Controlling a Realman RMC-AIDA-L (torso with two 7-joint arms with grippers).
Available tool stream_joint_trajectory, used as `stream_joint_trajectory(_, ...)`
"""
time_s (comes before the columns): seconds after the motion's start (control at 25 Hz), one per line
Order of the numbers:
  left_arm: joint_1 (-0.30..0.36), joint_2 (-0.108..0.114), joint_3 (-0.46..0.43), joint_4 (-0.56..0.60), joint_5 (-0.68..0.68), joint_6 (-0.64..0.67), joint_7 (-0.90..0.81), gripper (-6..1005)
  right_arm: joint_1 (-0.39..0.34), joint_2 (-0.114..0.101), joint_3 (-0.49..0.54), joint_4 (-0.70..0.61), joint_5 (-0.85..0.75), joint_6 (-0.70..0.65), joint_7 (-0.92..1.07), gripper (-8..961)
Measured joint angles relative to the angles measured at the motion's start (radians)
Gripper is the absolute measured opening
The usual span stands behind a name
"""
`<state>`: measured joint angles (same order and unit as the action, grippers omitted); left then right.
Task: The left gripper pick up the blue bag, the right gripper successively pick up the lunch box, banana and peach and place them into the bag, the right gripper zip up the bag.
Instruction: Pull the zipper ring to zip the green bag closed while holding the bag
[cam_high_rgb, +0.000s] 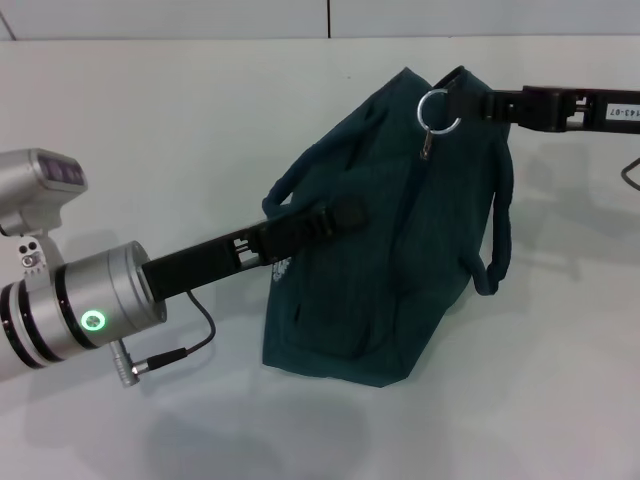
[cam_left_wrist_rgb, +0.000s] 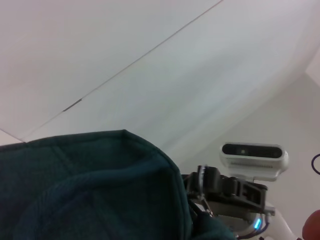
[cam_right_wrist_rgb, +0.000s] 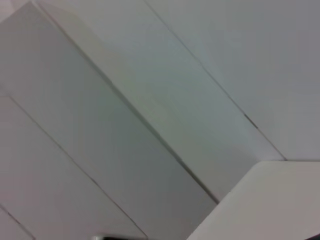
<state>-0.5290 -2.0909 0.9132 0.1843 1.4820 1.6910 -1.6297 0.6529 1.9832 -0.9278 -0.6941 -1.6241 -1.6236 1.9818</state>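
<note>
The blue bag (cam_high_rgb: 400, 250) hangs upright above the white table (cam_high_rgb: 150, 120), held between both arms. My left gripper (cam_high_rgb: 340, 217) reaches in from the left and is shut on the bag's near side by its left handle (cam_high_rgb: 285, 185). My right gripper (cam_high_rgb: 468, 100) comes in from the right at the bag's top corner and is shut on the metal zipper ring (cam_high_rgb: 437, 110). The bag's fabric (cam_left_wrist_rgb: 90, 190) fills the lower part of the left wrist view, with the right arm's wrist camera (cam_left_wrist_rgb: 255, 156) beyond it. Lunch box and banana are out of sight; the peach shows at the left wrist view's right edge.
The bag's right handle (cam_high_rgb: 500, 240) hangs loose. A cable (cam_high_rgb: 170, 352) trails from my left wrist. A small reddish shape (cam_left_wrist_rgb: 313, 226) shows at the edge of the left wrist view. The right wrist view shows only pale wall panels (cam_right_wrist_rgb: 150, 100).
</note>
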Motion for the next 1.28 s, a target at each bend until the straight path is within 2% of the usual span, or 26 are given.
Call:
stream_joint_trajectory(0.28,0.016,0.003,-0.009,0.002,-0.004,0.001,-0.02,116,0.001,0.003,-0.002,-0.018,-0.001,-0.036,-0.01,2)
stream_joint_trajectory(0.4,0.031,0.011,-0.019,0.007,-0.016,0.001,-0.038,300,0.001,0.004,-0.003,-0.018,-0.001,-0.051,-0.018,2)
stream_joint_trajectory(0.76,0.08,0.049,-0.024,0.086,-0.035,-0.016,-0.113,687,-0.006,0.006,0.0,-0.01,0.003,-0.065,-0.048,2)
stream_joint_trajectory(0.84,0.082,0.058,-0.031,0.102,-0.035,-0.023,-0.139,767,-0.005,0.012,0.001,-0.006,0.003,-0.061,-0.058,2)
stream_joint_trajectory(0.92,0.079,0.065,-0.033,0.119,-0.034,-0.03,-0.167,818,-0.001,0.018,-0.001,-0.006,0.003,-0.06,-0.064,2)
stream_joint_trajectory(1.04,0.073,0.089,-0.034,0.149,-0.024,-0.051,-0.211,894,0.002,0.024,-0.002,-0.005,0.003,-0.06,-0.07,2)
stream_joint_trajectory(1.28,0.078,0.112,-0.044,0.191,-0.022,-0.065,-0.242,894,0.004,0.027,0.004,-0.005,0.003,-0.058,-0.072,2)
